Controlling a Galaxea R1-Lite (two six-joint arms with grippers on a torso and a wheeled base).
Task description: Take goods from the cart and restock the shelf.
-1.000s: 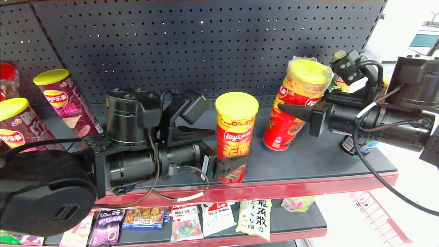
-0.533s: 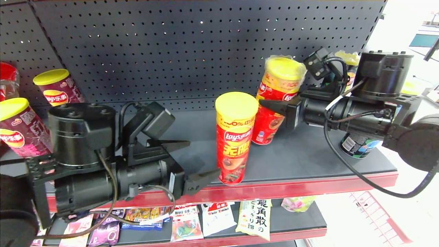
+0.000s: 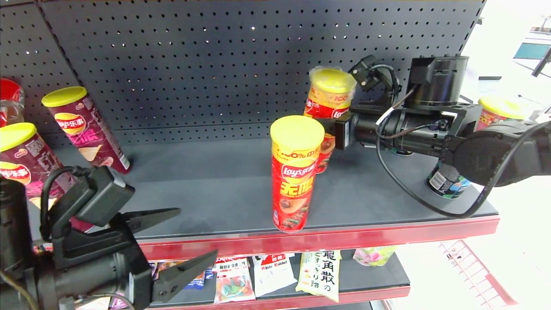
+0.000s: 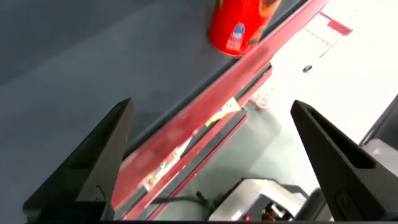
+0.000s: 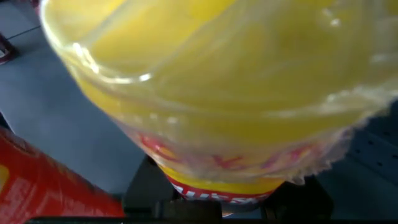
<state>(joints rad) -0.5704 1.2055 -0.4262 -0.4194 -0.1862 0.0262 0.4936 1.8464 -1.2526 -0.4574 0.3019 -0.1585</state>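
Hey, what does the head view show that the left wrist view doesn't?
Head view adds: the right gripper shut on a yellow-lidded red can, maroon cans at the robot's left, and snack packets under the shelf. Left wrist view adds: white and black equipment below. Both: the open left gripper, the front red can and the shelf's red edge.

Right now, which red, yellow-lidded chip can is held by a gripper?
The wrapped rear red can, clamped in the right gripper; the front red can stands free at the shelf edge.
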